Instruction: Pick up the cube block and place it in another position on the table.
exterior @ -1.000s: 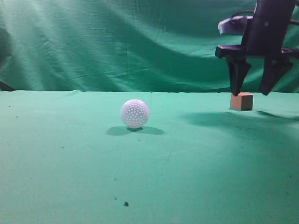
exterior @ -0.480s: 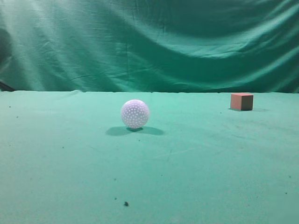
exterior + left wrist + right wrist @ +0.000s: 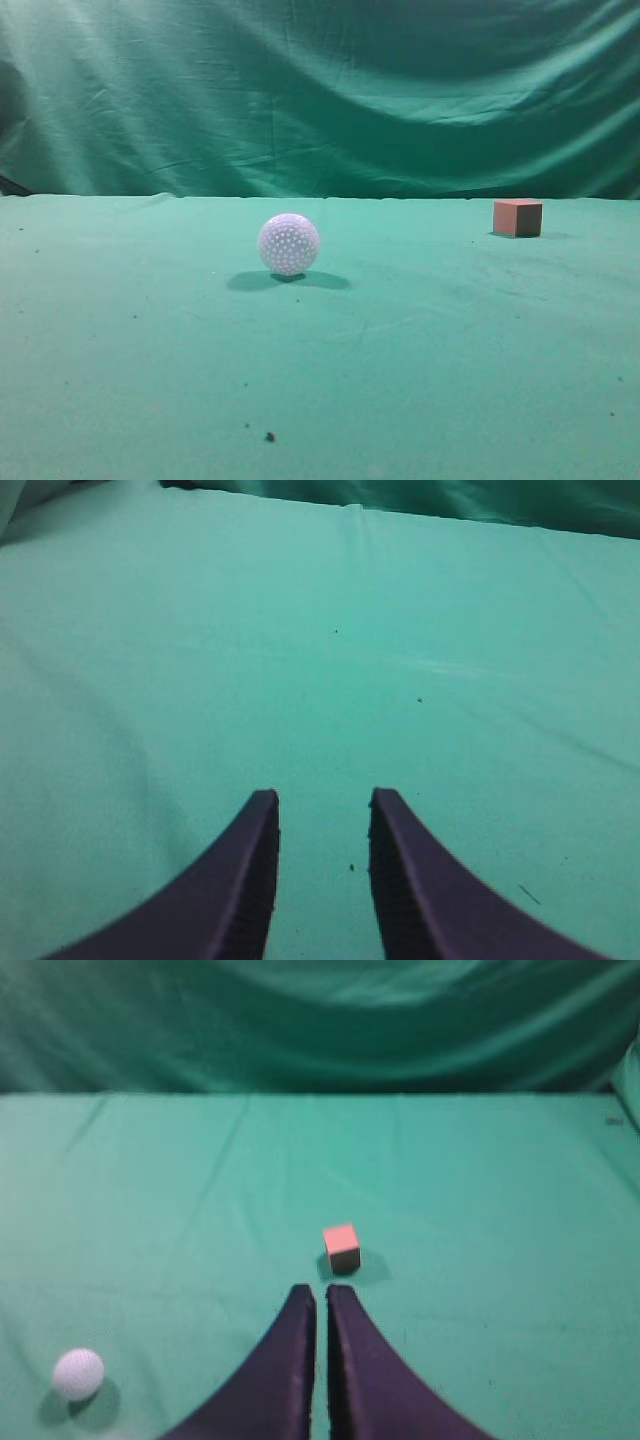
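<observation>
The reddish-brown cube block [image 3: 517,217] rests on the green table [image 3: 400,350] at the far right, free of any grip. In the right wrist view the cube block [image 3: 342,1246] lies just beyond the tips of my right gripper [image 3: 321,1290], whose fingers are nearly together and hold nothing. My left gripper [image 3: 322,798] is open and empty over bare green cloth. Neither gripper shows in the exterior view.
A white dimpled ball [image 3: 289,243] sits on the table left of centre; it also shows in the right wrist view [image 3: 78,1373] at the lower left. The wrinkled green curtain [image 3: 320,90] hangs behind the table. Dark specks dot the cloth.
One second ago my right gripper hung open just above the cube in the exterior view. It has since gone out of that view. The cube and ball have not moved.
</observation>
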Motion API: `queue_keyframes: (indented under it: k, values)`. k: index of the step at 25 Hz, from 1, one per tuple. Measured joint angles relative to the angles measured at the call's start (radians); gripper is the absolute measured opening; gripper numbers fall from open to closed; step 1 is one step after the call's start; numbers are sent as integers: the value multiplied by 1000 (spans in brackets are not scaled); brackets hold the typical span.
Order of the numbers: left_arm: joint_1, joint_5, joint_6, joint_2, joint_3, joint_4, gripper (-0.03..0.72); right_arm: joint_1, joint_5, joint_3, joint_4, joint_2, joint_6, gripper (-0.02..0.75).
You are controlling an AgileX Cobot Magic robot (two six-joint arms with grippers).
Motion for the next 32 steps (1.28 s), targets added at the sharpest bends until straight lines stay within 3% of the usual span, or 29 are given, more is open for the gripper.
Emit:
queue_keyframes:
  k: [6, 16, 24, 32]
  values:
    - [0, 0, 0, 0, 0, 0, 262, 0, -21, 99, -21, -210, -11, 0]
    - [0, 0, 0, 0, 0, 0, 262, -7, -96, 349, -69, -260, -22, 0]
    - [0, 0, 0, 0, 0, 0, 262, -185, -211, 617, -66, -453, -7, 0]
    - [0, 0, 0, 0, 0, 0, 262, -204, -176, 634, -51, -459, -5, 0]
